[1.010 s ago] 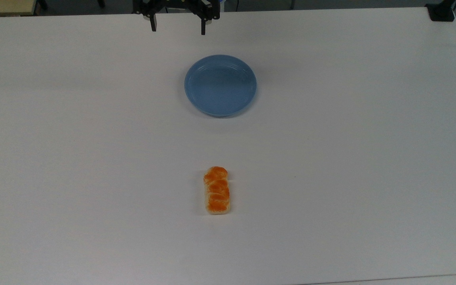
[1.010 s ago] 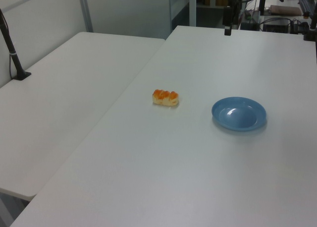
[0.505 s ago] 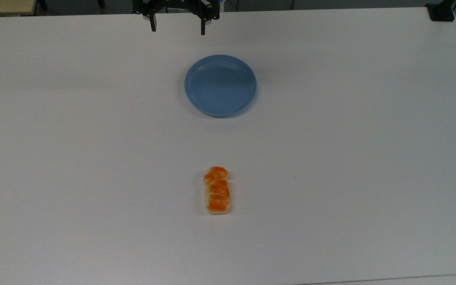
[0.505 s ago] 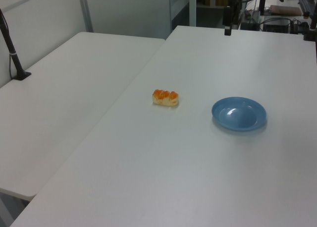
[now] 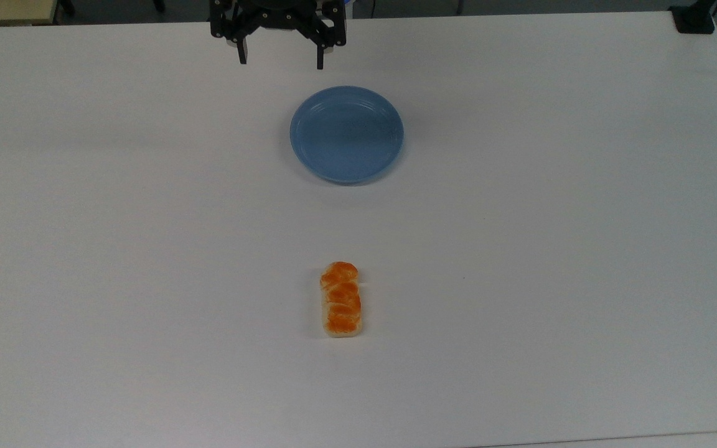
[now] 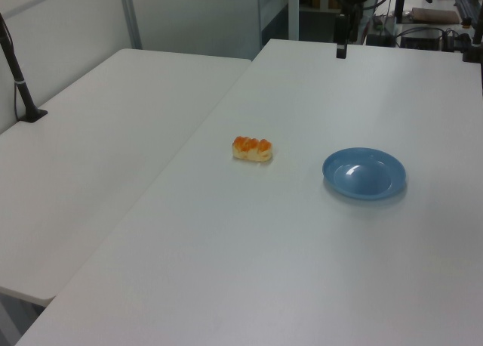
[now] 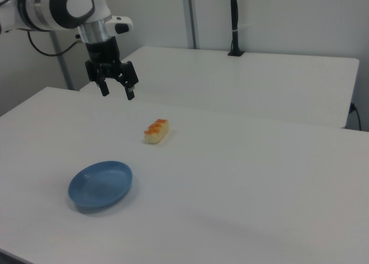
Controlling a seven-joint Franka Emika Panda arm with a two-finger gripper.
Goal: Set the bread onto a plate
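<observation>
The gripper [image 5: 281, 58] is seen at the far edge of the tabletop [image 5: 551, 218] in the top view, its two black fingers [image 5: 242, 53] spread wide apart and pointed downward; nothing is held between them and nothing is touched; in the right view the gripper [image 7: 117, 91] is shown hanging in the air above the tabletop [image 7: 259, 177], carried on a white and grey arm [image 7: 63, 10] that comes in from the right view's upper left; in the left view the gripper [image 6: 341, 50] is glimpsed as a dark finger at the far end of the tabletop [image 6: 249, 270].

The plate [image 5: 346, 134] is found just near of the gripper in the top view, blue, round and empty, flat on the tabletop; it is set toward the left view's right [image 6: 364, 173] and toward the right view's lower left [image 7: 101, 185].

The bread [image 5: 340, 299] is seen lying flat on the tabletop, well apart from the plate and on its near side in the top view, its long axis running near to far, its orange-brown top upward; it is shown left of the plate in the left view [image 6: 253, 149] and beyond the plate in the right view [image 7: 156, 131].

No brand, label or writing can be read on anything in the scene.
</observation>
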